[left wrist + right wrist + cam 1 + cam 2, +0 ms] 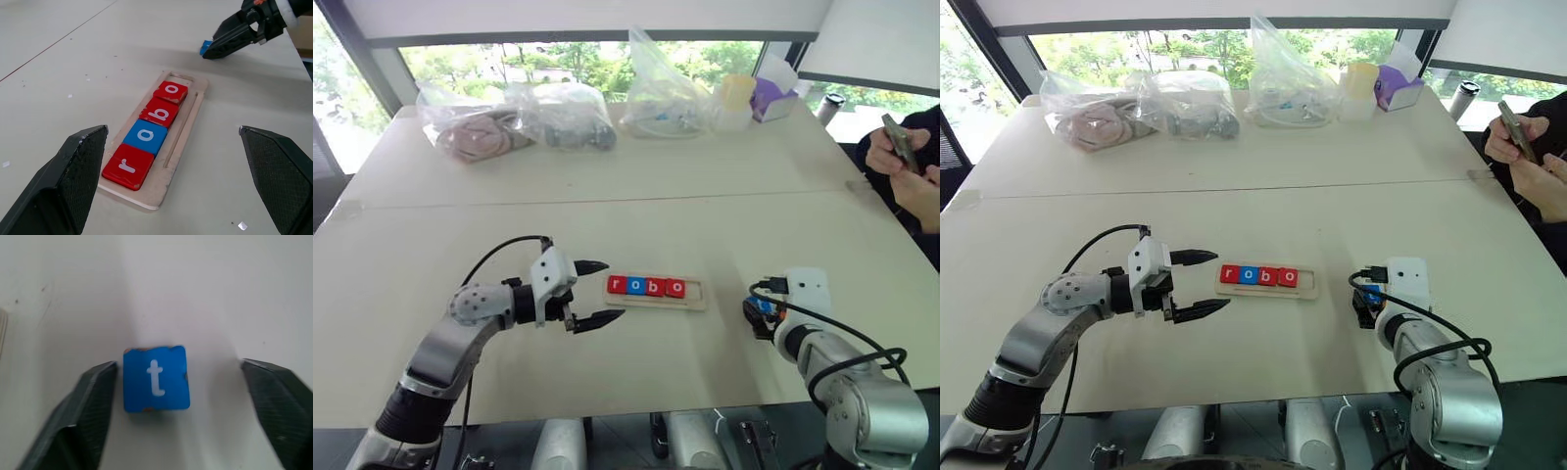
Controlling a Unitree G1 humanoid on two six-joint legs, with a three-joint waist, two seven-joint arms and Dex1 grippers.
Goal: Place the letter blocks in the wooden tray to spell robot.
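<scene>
Where the wooden tray (697,295) lies mid-table: four letter blocks (148,128) seated, r-o-b-o, last slot at its right end bare. Wide bare table (607,225) all round; bags (519,119) far back by the edge. Left gripper (598,292) spread wide, just off the tray's left end, holding nothing. From right wrist: blue t block (156,378) flat on table between parted fingers of right gripper (179,401), one finger (93,396) just beside it, ungrasped. From head: t block mostly hidden behind the wrist. Person's hands (901,162) cut off at right.
</scene>
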